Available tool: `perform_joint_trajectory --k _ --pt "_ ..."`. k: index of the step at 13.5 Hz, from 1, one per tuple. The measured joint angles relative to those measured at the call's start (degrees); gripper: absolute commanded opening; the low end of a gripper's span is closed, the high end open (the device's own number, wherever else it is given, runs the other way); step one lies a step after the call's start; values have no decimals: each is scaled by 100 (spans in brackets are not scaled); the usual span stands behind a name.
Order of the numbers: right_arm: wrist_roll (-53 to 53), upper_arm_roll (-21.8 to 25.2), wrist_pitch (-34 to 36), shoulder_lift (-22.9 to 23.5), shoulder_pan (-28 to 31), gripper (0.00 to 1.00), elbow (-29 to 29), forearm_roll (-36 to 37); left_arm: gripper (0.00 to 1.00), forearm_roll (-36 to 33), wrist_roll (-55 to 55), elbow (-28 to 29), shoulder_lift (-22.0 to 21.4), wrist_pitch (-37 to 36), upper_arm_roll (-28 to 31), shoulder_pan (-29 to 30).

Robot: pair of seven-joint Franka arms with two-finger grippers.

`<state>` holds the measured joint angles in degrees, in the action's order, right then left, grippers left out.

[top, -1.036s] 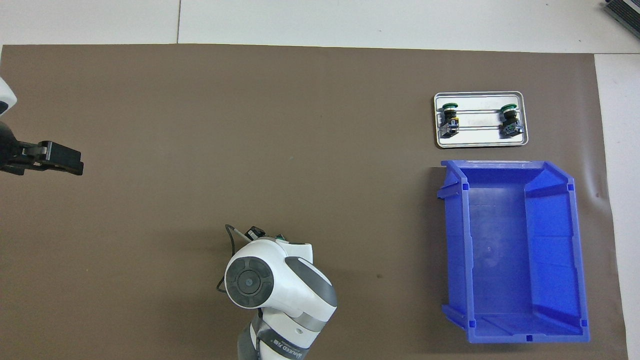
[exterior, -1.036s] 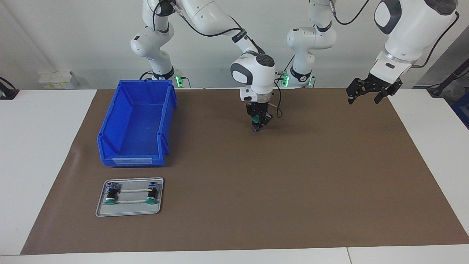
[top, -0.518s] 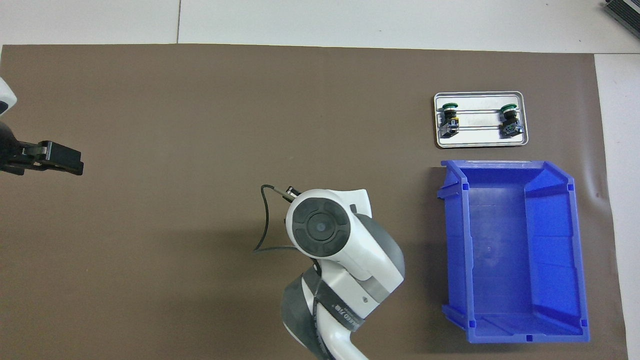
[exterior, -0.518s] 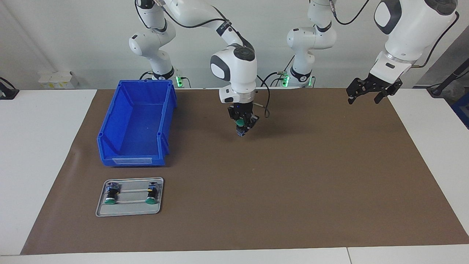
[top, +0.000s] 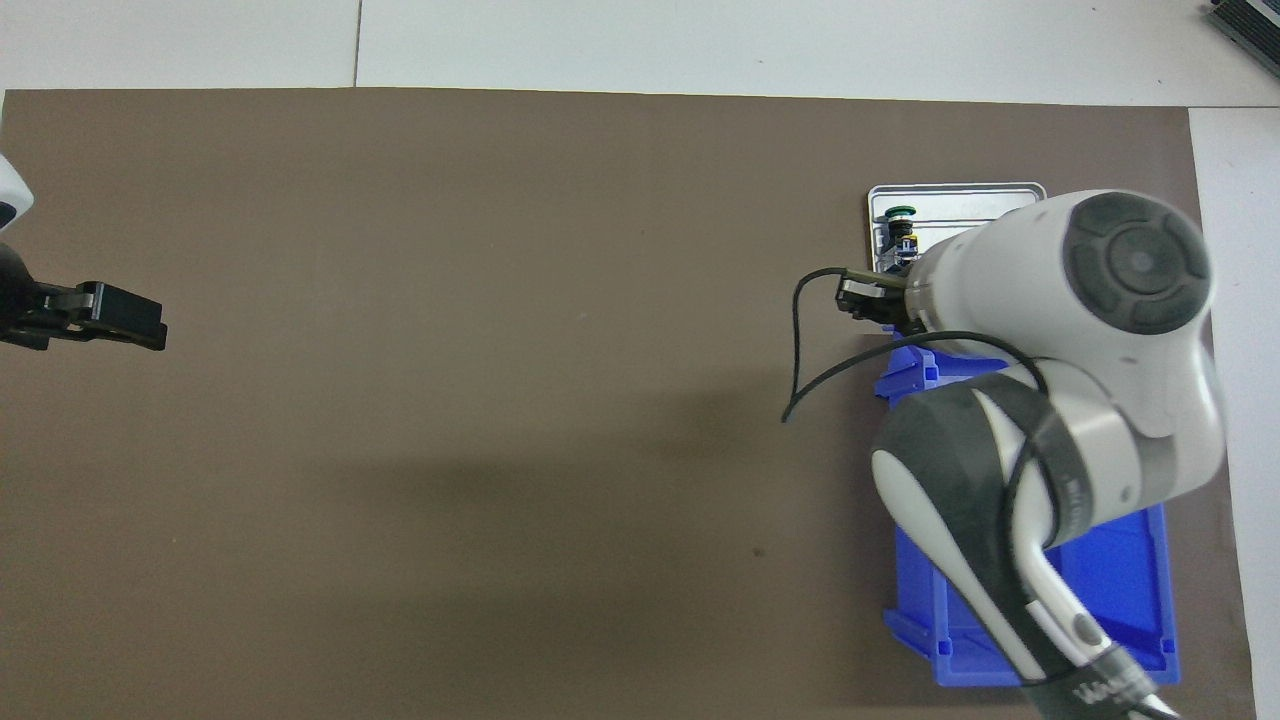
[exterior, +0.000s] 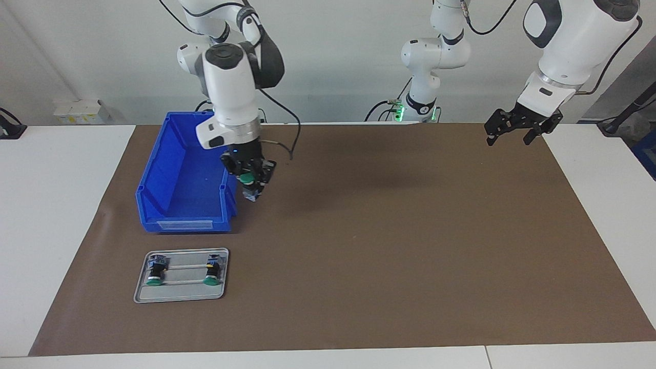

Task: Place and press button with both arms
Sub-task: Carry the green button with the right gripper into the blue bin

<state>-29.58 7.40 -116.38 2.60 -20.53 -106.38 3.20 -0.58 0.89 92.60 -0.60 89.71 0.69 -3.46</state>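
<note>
Right gripper (exterior: 249, 180) is up in the air over the brown mat (exterior: 389, 246), right beside the blue plastic bin (exterior: 177, 179) at the bin's corner toward the middle of the table. Its fingers are clamped on a small push-button switch with green round cap, black body and bluish base (exterior: 248, 179), cap tilted toward the camera in the facing view, base pointing down. Button is clear of the mat. In the overhead view the right arm's white wrist housing (top: 1085, 290) covers most of the gripper and the held button.

Writing: dark band on the right arm's forearm carries white lettering near the bottom edge of the overhead view, too cut off to read. The bin has a pale label strip (exterior: 186, 224) on its low front wall, no text legible.

Containers: the bin's visible interior holds nothing. The small grey metal tray (exterior: 180, 296) sits on the mat farther from the robots than the bin, at the right arm's end of the table. It holds two more green-capped buttons (exterior: 155, 271) (exterior: 211, 270), lying on their sides, caps pointing away from the robots, well apart from each other.

Left gripper (exterior: 515, 129) hangs over the mat's edge at the left arm's end, fingers spread, holding nothing; that arm waits.
</note>
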Motion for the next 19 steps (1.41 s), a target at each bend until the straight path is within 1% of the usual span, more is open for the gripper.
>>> perform_joint_trajectory --k 3,4,5,7,8,10,12,16,19 --pt "1727 9 489 -154 934 0 -15 -44 100 0 0 0 0 1 0 0" --pt "2183 9 665 -202 1210 0 -49 -173 100 0 0 0 0 1 0 0" --pt "2551 10 771 -262 1479 0 -150 -328 100 0 0 0 0 1 0 0" --pt "3021 13 732 -463 1861 0 -622 -559 100 0 0 0 0 2 0 0" --pt "3079 13 569 -603 1911 0 -986 -601 100 0 0 0 0 2 0 0" --pt "3083 -6 -46 -890 1887 0 -1856 -627 100 0 0 0 0 3 0 0" --pt "3083 -17 -594 -1022 1861 0 -2499 -628 100 0 0 0 0 4 0 0" --pt "3039 -18 -1484 -983 1864 0 -3179 -631 100 0 0 0 0 5 0 0" --pt "2925 -19 -1892 -758 1840 0 -3340 -632 100 0 1 0 0 7 0 0"
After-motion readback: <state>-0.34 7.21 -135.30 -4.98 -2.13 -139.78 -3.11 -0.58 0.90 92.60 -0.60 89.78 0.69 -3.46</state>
